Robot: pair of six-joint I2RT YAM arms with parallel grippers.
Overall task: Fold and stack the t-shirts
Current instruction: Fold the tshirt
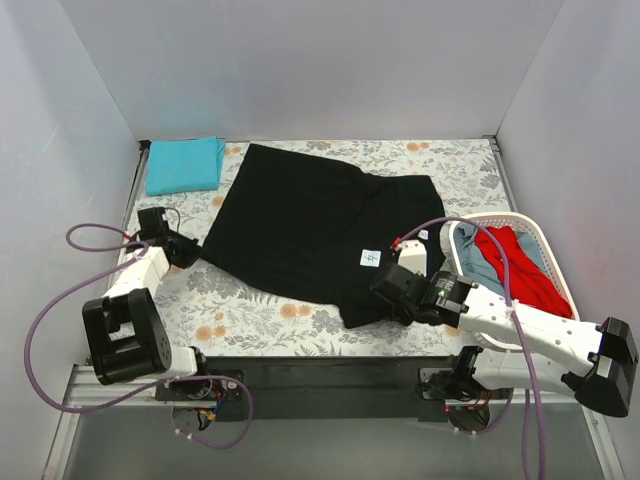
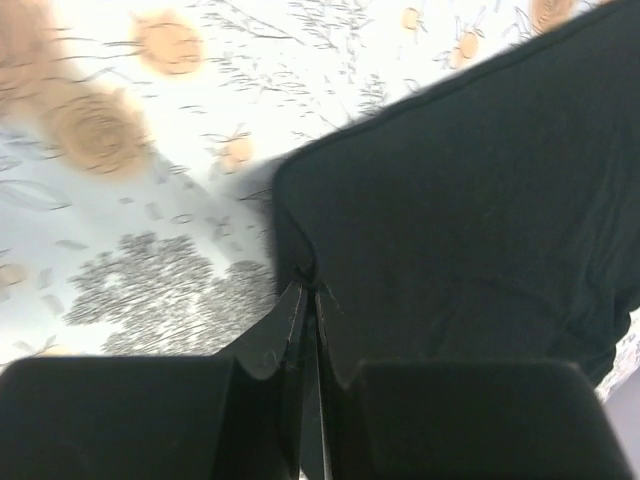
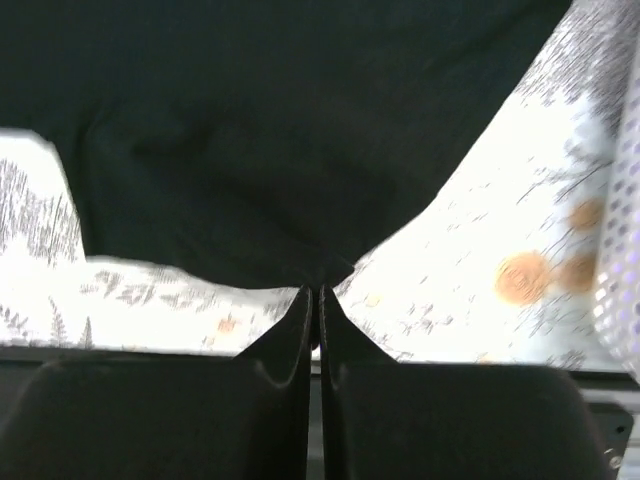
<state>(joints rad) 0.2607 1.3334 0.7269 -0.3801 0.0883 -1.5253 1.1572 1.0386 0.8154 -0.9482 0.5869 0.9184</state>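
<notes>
A large black t-shirt (image 1: 310, 225) with a small white neck label (image 1: 369, 258) lies spread over the middle of the floral table. My left gripper (image 1: 192, 255) is shut on its left corner; the left wrist view shows the cloth (image 2: 480, 180) pinched at my fingertips (image 2: 307, 285). My right gripper (image 1: 380, 296) is shut on the shirt's near right edge; the right wrist view shows the cloth (image 3: 280, 130) pinched at my fingertips (image 3: 319, 288). A folded teal t-shirt (image 1: 184, 165) lies at the far left. A red t-shirt (image 1: 520, 268) and a light-blue one (image 1: 485, 268) lie in the basket.
The white plastic laundry basket (image 1: 540, 235) stands at the right, beside my right arm. The floral table covering (image 1: 250, 315) shows near the front edge. White walls close in the back and both sides.
</notes>
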